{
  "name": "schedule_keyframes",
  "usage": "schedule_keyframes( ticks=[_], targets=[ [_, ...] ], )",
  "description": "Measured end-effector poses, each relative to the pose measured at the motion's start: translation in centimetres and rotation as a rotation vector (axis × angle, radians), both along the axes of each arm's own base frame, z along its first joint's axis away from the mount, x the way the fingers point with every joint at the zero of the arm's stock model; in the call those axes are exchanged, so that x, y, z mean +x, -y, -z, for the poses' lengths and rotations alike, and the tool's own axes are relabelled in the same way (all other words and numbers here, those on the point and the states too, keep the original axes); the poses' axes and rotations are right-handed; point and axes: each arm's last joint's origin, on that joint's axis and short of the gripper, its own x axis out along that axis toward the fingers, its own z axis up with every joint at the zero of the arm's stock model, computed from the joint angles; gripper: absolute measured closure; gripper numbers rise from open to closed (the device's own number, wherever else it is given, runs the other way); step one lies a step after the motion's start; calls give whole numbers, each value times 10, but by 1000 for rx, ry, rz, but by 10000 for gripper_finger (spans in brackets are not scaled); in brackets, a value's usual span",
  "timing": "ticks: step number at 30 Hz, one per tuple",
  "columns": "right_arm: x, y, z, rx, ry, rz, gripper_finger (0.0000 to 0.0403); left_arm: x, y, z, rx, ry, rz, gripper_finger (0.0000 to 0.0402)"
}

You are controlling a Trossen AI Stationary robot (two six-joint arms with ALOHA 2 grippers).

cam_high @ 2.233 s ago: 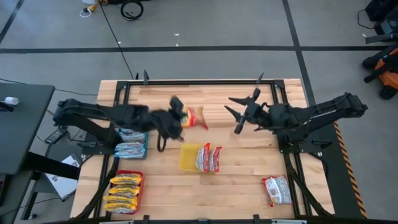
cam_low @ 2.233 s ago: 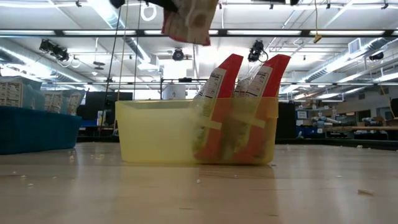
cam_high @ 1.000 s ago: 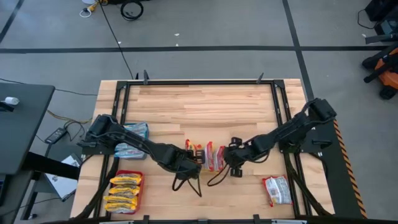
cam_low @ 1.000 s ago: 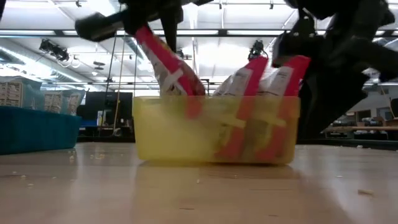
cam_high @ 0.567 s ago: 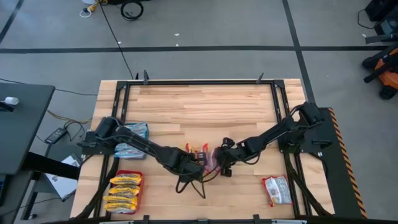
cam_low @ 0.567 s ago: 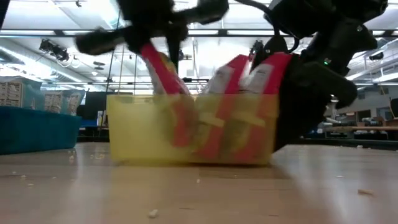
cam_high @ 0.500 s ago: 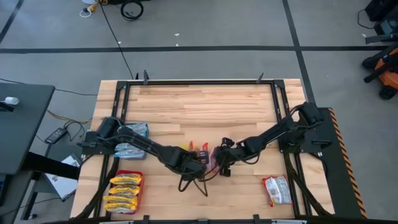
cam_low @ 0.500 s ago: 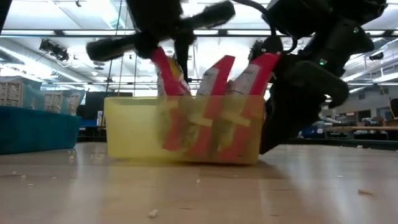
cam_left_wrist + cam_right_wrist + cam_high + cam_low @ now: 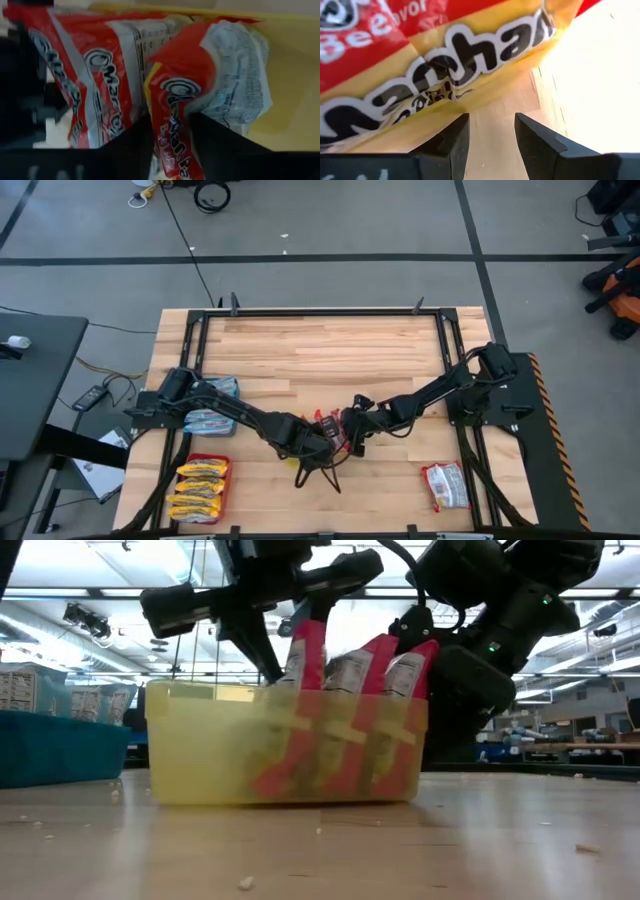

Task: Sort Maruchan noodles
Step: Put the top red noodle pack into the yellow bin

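A see-through yellow tray point(image 9: 200, 750) stands on the table with three red-and-white Maruchan noodle packets point(image 9: 345, 700) upright in it. My left gripper point(image 9: 318, 442) hangs over the tray, pointing steeply down. Its parted fingers flank the top edge of the leftmost packet point(image 9: 172, 145), whose lower edge rests in the tray. My right gripper point(image 9: 352, 430) is open, low at the tray's right end. The two arms hide most of the tray in the high view. My left gripper has one finger point(image 9: 125, 155) on each side of the packet's top edge point(image 9: 170, 105), from above; I cannot tell whether they touch it. My right gripper point(image 9: 490, 125) is up against the tray's right end wall point(image 9: 470, 100), slanting down from the table's right. The touching spot itself does not show.
A blue tray point(image 9: 210, 408) of pale packets stands at the left edge. A red tray point(image 9: 200, 490) of yellow-orange packets stands at the front left. One loose red-and-white packet point(image 9: 445, 485) lies at the front right. Bare wood spans the table's far half.
My left gripper has come down and rolled. Its packet has gone from above the tray to upright in it. My right gripper has moved toward the table's left and near edges and sunk. The yellow tray with its packets has slid toward the table's left.
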Motion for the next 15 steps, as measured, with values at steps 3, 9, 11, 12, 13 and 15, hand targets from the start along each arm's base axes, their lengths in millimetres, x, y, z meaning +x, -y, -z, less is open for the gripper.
schedule_keyframes(
  ticks=[3, 9, 11, 12, 13, 15],
  targets=[
    [0, 0, 0, -3, -4, -3, 241, -2, -2, -1, 51, -2, -28, 234],
    [-2, 0, 1, -8, -27, -18, 241, -11, 1, -31, 83, 49, -126, 196],
    [-2, 1, 2, -19, -38, -27, 241, -15, 2, -47, 44, 75, -199, 194],
    [-2, 1, 2, -21, -41, -27, 241, -16, 1, -55, 17, 98, -246, 194],
    [-2, 2, 2, -22, -45, -25, 241, -18, 1, -62, -11, 104, -298, 194],
    [-2, 4, 3, -23, -52, -20, 241, -24, -3, -71, -91, 67, -417, 194]
  ],
)
